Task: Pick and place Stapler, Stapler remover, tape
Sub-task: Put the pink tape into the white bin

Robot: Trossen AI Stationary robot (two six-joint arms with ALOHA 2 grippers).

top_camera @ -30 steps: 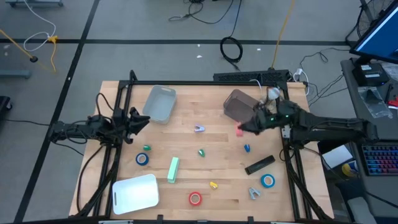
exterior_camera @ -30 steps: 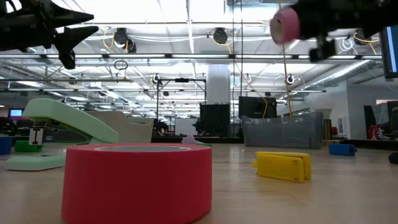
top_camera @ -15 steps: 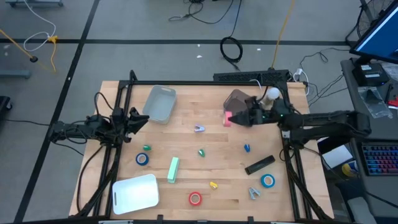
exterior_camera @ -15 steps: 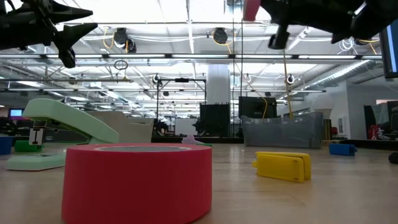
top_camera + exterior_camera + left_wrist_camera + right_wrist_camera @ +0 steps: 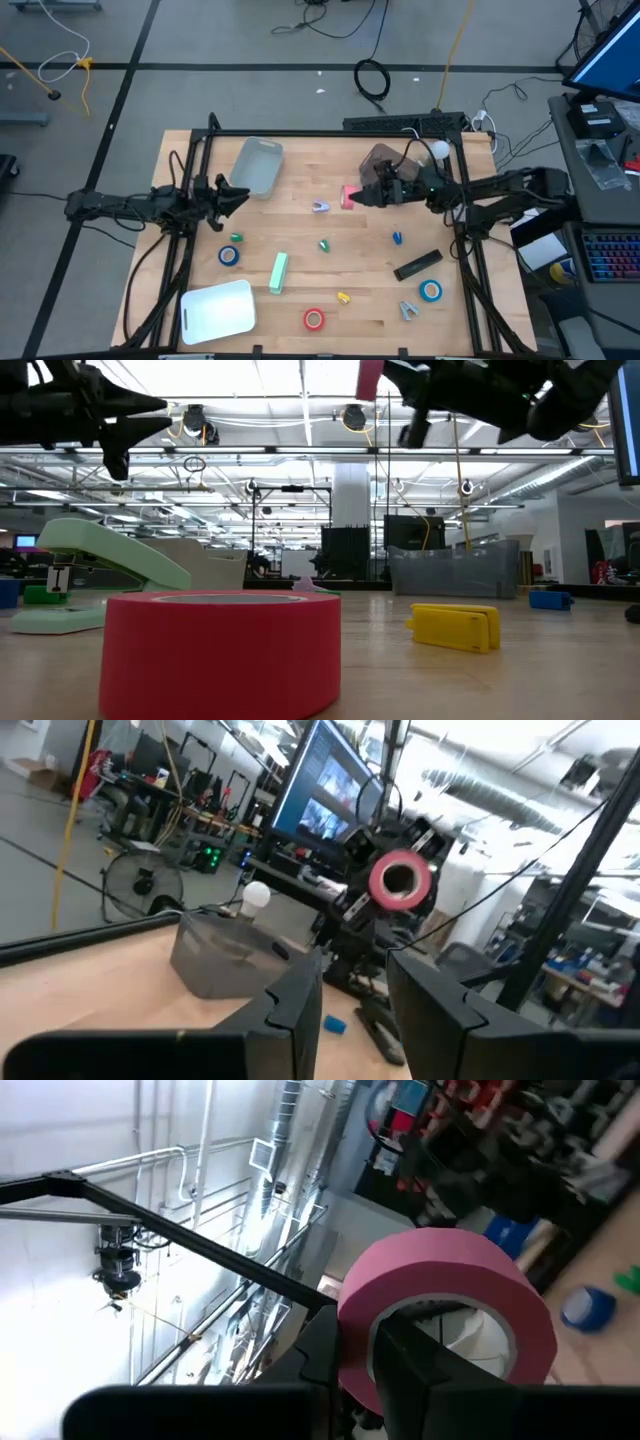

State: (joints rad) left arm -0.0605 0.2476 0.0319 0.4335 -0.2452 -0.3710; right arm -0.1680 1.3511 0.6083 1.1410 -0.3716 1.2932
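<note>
A pink tape roll hangs in the air over the table's middle, with my right gripper shut on it; the right wrist view shows the roll close up, the left wrist view shows the roll face-on, and the low view catches the roll's edge. My left gripper waits open and empty above the table's left side, its fingers apart. On the table lie a green stapler, a black stapler, a stapler remover, a red tape and two blue tapes. My right gripper holds the pink roll by its ring wall, one finger inside the core and the other outside. The fingers come about level from the table's right side. The roll is lifted clear of the table, well above it.
A pale grey tray and a dark grey bin stand at the far side. A white board lies near left. Small yellow, green, blue and purple-white bits are scattered between.
My right gripper has carried the pink roll toward the table's left edge and slightly toward the far edge, staying shut on it. Its wrist has rolled, so the roll shows edge-on in the low view where it showed its face before.
</note>
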